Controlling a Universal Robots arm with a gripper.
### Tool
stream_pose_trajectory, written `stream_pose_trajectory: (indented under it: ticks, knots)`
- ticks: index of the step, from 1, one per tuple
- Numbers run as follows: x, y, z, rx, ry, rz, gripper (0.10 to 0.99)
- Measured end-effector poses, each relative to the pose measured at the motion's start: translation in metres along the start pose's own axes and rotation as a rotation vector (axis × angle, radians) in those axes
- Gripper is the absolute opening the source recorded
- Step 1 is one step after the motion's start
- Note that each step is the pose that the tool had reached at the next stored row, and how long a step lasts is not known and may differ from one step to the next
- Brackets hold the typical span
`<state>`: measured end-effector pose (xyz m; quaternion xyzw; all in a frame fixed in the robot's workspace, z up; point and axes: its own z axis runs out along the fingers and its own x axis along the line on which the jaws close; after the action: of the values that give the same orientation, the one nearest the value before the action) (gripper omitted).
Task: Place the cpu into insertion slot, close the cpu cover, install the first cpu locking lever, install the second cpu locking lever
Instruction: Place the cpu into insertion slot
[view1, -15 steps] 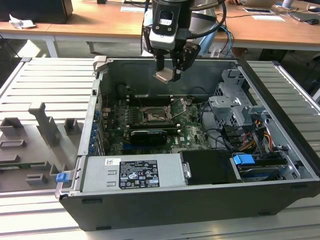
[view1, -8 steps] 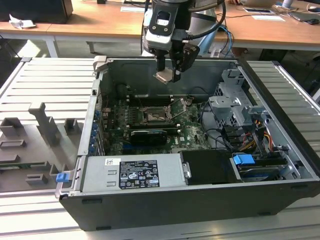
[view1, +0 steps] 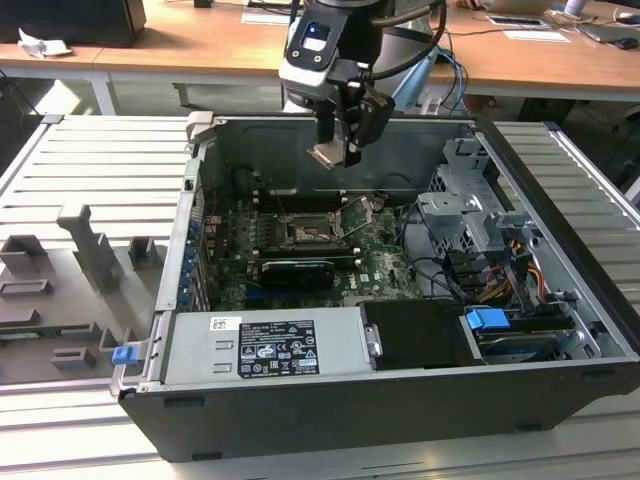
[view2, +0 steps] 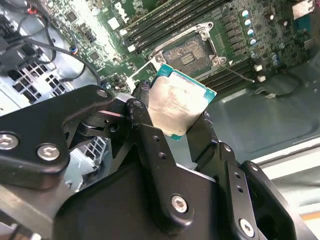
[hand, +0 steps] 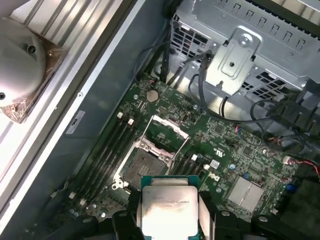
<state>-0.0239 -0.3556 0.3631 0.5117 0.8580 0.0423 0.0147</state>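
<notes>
Gripper (view1: 338, 150) hangs over the open computer case (view1: 400, 400), above the motherboard (view1: 385, 268) and well clear of it. Its jaws are pressed in on the cpu (view1: 328, 155), pinching it by two opposite edges. In the second wrist view the black fingers (view2: 147, 130) flank the chip, which sits tilted with its silver-grey top toward the camera and a green rim showing. The fingertips themselves are hidden behind the chip's edges. In the first wrist view the cpu's near edge is cut off by the frame. The insertion slot (hand: 141, 165) lies bare on the board between the long memory slots (hand: 102, 160), dark pin field exposed, nothing seated in it. The cpu cover (hand: 167, 131) stands swung up from one edge of the slot (cut-out centre visible, hinge itself hard to see). A thin wire rod (view2: 239, 75) beside the socket is probably a locking lever, though too fine to be sure. The drive cage (hand: 240, 45) and loose cables crowd the right side in the exterior view.
</notes>
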Motion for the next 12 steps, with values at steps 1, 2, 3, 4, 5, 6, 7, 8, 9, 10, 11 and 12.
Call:
stream_pose_trajectory:
  ticks: [1,2,3,4,5,6,7,8,9,10,11,12]
  knots:
    - [0.0,0.0,0.0003,0.0,-0.0013,0.015,0.541]
    - [0.0,-0.0001,0.0008,-0.001,-0.0039,0.044,0.541]
    - [0.0,-0.0001,0.0012,-0.001,-0.0063,0.072,0.541]
    - [0.0,-0.0001,0.0014,-0.002,-0.008,0.091,0.541]
    - [0.0,-0.0001,0.0016,-0.002,-0.0094,0.107,0.541]
    - [0.0,-0.0002,0.0018,-0.002,-0.0114,0.129,0.541]
    - [0.0,-0.0002,0.002,-0.002,-0.0126,0.143,0.541]
    - [0.0,-0.0002,0.0022,-0.003,-0.0142,0.161,0.541]
    - [-0.0001,-0.0002,0.0024,-0.003,-0.0155,0.176,0.541]
    - [0.0,-0.0002,0.0026,-0.004,-0.0175,0.198,0.541]
    - [-0.0001,-0.0003,0.0028,-0.004,-0.0194,0.22,0.541]
    - [-0.0001,-0.0003,0.0031,-0.004,-0.0211,0.24,0.541]
